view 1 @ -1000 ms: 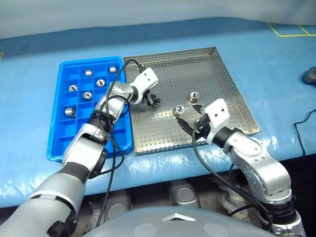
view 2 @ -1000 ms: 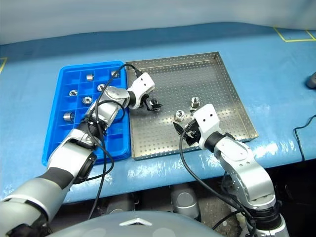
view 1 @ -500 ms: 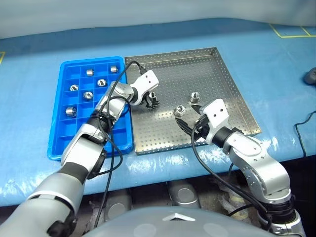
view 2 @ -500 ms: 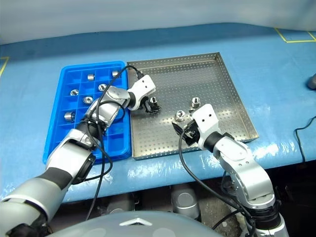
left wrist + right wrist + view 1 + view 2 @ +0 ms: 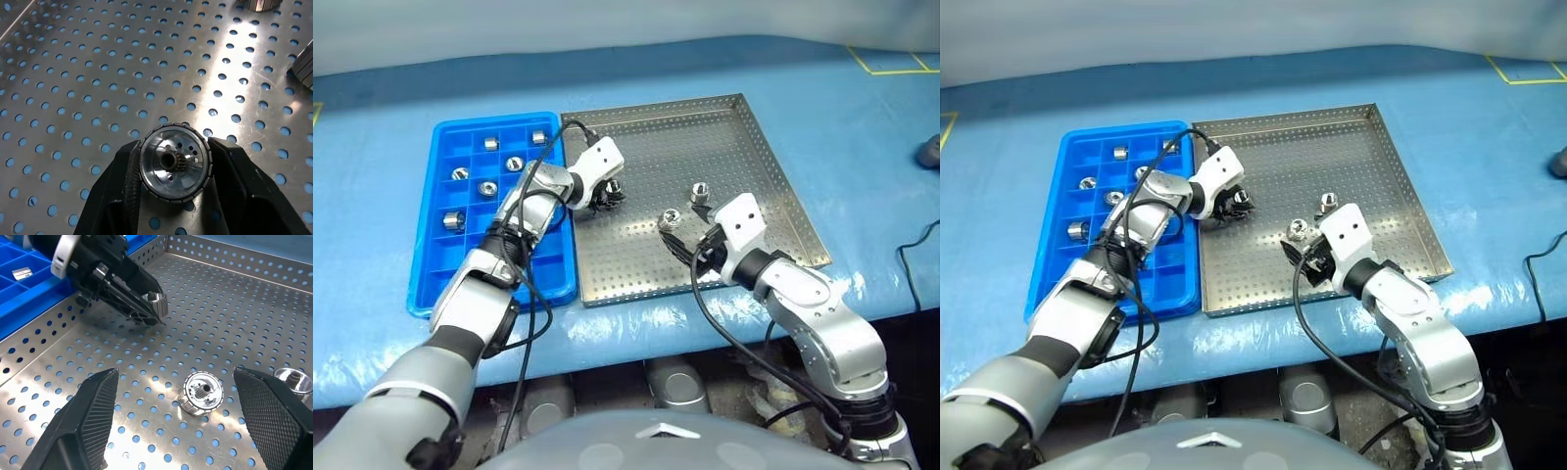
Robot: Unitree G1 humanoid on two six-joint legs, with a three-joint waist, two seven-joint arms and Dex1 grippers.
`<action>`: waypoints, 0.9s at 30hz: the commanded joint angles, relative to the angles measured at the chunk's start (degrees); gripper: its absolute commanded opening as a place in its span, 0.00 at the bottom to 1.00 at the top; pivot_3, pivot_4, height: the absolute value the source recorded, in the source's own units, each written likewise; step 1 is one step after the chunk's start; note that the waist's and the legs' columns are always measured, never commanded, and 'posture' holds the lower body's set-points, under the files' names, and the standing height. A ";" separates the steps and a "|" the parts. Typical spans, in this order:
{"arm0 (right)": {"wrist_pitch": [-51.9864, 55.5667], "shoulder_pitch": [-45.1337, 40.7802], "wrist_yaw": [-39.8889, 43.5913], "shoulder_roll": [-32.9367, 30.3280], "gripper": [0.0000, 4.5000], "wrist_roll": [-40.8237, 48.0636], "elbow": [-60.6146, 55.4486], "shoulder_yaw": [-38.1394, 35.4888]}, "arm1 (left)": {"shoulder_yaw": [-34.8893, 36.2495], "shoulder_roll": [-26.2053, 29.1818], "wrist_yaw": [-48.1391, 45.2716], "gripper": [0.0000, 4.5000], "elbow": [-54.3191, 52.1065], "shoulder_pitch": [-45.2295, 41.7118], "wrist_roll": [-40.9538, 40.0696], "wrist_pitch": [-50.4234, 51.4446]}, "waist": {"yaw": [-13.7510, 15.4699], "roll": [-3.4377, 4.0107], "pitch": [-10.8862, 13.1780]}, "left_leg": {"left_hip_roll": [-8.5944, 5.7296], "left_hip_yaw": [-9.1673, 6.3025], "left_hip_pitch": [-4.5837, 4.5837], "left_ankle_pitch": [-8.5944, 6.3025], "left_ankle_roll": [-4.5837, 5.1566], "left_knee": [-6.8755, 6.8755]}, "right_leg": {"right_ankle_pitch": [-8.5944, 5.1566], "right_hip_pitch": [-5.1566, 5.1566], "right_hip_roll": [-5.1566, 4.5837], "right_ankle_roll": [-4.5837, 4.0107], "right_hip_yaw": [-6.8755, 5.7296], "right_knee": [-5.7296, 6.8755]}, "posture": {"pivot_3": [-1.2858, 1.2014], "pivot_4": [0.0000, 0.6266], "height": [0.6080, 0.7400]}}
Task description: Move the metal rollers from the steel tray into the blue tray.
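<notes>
One metal roller (image 5: 175, 163) sits clamped between the two black fingers (image 5: 122, 191) of the left gripper (image 5: 607, 197), its hollow toothed bore facing the wrist camera, above the perforated floor of the steel tray (image 5: 744, 157) near that tray's 9 o'clock edge; whether it touches the floor or hangs just clear of it cannot be told. Two more metal rollers lie loose on the steel tray near its middle: one (image 5: 671, 217) just beside the right gripper's tips and another (image 5: 700, 192) a little further toward 1 o'clock from it. The right gripper (image 5: 690, 245) hovers low over the tray with its fingers (image 5: 93, 406) spread wide and holding nothing, the nearer loose roller (image 5: 200, 392) lying on the floor between and ahead of them. At 9 o'clock of the steel tray, touching its rim, lies the blue tray (image 5: 429, 284), and six rollers already rest in separate compartments in its far half, for instance one (image 5: 453, 220) toward its 8 o'clock side. Both trays rest on a blue-covered table (image 5: 862, 127)
</notes>
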 commanded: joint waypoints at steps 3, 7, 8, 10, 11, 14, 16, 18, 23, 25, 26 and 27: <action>-1.31 -1.33 2.25 -0.55 0.87 0.66 -0.53 0.55 | 4.63 6.23 -3.90 0.43 -18.78 1.83 -5.22 7.62 | 0.33 0.01 0.00 | -0.01 0.01 0.00 0.00 0.00 0.00 | 0.00 0.00 -0.02 0.00 0.01 0.00 | 0.45 0.24 1.00; -2.19 -1.89 6.07 0.68 0.87 4.51 -2.33 1.23 | 7.98 13.93 -4.93 0.43 -34.65 7.18 -8.61 15.29 | 0.66 0.03 0.01 | 0.03 0.01 0.04 0.00 0.00 -0.05 | -0.01 -0.01 0.00 -0.01 0.00 0.01 | 0.46 0.24 1.00; -2.50 -2.16 7.46 1.44 0.87 6.48 -3.31 1.52 | 9.68 15.68 -4.53 0.43 -38.36 8.88 -9.80 17.59 | 0.71 0.04 0.02 | 0.04 0.00 0.06 0.00 0.00 -0.06 | -0.02 -0.01 0.00 -0.03 0.00 0.02 | 0.47 0.24 1.00; -2.90 -2.89 9.58 2.97 0.87 9.74 -4.44 2.44 | 13.50 18.66 -3.39 0.43 -45.09 12.36 -12.15 22.27 | 1.06 0.04 0.03 | 0.07 -0.02 0.07 0.00 0.00 -0.08 | -0.03 -0.01 0.03 -0.06 -0.03 0.04 | 0.47 0.24 1.00; -2.89 -3.55 10.09 3.58 0.87 10.48 -4.55 3.31 | 15.29 20.56 -2.87 0.43 -48.32 14.68 -12.73 24.24 | 1.27 0.04 0.03 | 0.10 -0.02 0.07 0.00 0.00 -0.08 | -0.04 -0.01 0.04 -0.06 -0.03 0.05 | 0.48 0.24 1.00; -2.64 -5.41 10.37 4.45 0.87 10.59 -3.53 5.96 | 20.37 25.38 -0.96 0.43 -55.68 21.72 -13.90 29.33 | 2.18 0.01 0.05 | 0.11 -0.05 0.08 0.00 0.00 -0.05 | -0.05 0.00 0.04 -0.09 -0.07 0.07 | 0.50 0.24 1.00; -2.52 -6.22 10.78 4.80 0.87 11.12 -2.55 6.91 | 23.20 27.73 0.38 0.43 -59.34 26.42 -14.43 31.67 | 3.30 -0.02 0.06 | 0.09 -0.04 0.08 0.00 0.00 -0.04 | -0.06 0.00 0.01 -0.11 -0.08 0.07 | 0.51 0.24 1.00; -2.37 -6.82 12.42 6.01 0.87 14.40 -1.90 6.86 | 26.46 28.95 2.07 0.43 -62.98 31.33 -15.05 34.87 | 4.38 -0.03 0.07 | 0.09 -0.04 0.09 0.00 0.00 -0.04 | -0.08 0.00 0.00 -0.14 -0.10 0.07 | 0.51 0.24 1.00; -1.69 -9.15 15.45 6.23 0.87 18.61 -0.73 7.22 | 32.26 29.54 5.21 0.43 -67.59 40.84 -16.33 38.61 | 7.03 -0.07 0.09 | 0.09 -0.12 0.08 0.00 -0.01 -0.04 | -0.12 0.01 -0.04 -0.22 -0.22 0.07 | 0.54 0.24 1.00; -1.34 -10.39 15.63 5.38 0.87 17.55 0.67 8.73 | 33.16 29.09 6.12 0.43 -68.54 42.97 -17.03 39.07 | 7.86 -0.08 0.09 | 0.09 -0.13 0.08 0.00 -0.01 -0.04 | -0.12 0.02 -0.06 -0.23 -0.26 0.07 | 0.54 0.24 1.00; -1.22 -10.87 15.53 5.09 0.87 17.07 1.25 9.33 | 33.44 28.92 6.61 0.43 -68.86 43.69 -17.37 39.26 | 8.15 -0.08 0.09 | 0.09 -0.14 0.09 0.00 -0.02 -0.03 | -0.12 0.02 -0.06 -0.24 -0.27 0.07 | 0.54 0.24 1.00; -1.22 -11.25 15.47 4.71 0.87 16.58 1.73 9.91 | 33.81 28.82 7.18 0.43 -69.23 44.77 -17.54 39.49 | 8.47 -0.08 0.09 | 0.09 -0.14 0.10 0.00 -0.02 -0.03 | -0.13 0.03 -0.06 -0.24 -0.28 0.07 | 0.55 0.24 1.00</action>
